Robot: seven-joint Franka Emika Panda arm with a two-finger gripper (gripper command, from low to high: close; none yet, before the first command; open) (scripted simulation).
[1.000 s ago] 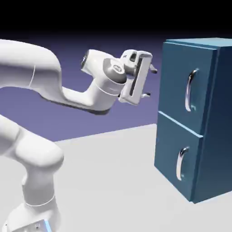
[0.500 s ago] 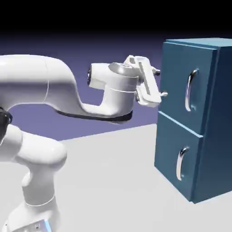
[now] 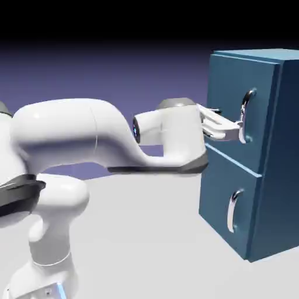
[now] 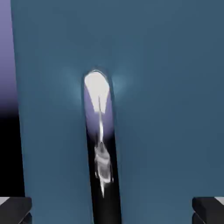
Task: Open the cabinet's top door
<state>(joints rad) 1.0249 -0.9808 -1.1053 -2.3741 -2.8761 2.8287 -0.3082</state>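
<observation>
Exterior view shows a plain white counter [image 3: 146,233], a blue-violet wall behind, and the hand [image 3: 232,124] spread wide by the top door's handle [image 3: 246,114].

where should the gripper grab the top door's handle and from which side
Grip the handle at the middle of its curved bar, coming straight at the top door from the front. The bar runs vertically and bows off the panel, so the open gripper can probably close across it sideways.

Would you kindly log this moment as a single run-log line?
phase: approach | gripper: open, at top door handle, handle between fingertips | top door: closed | cabinet: upright on table
</observation>
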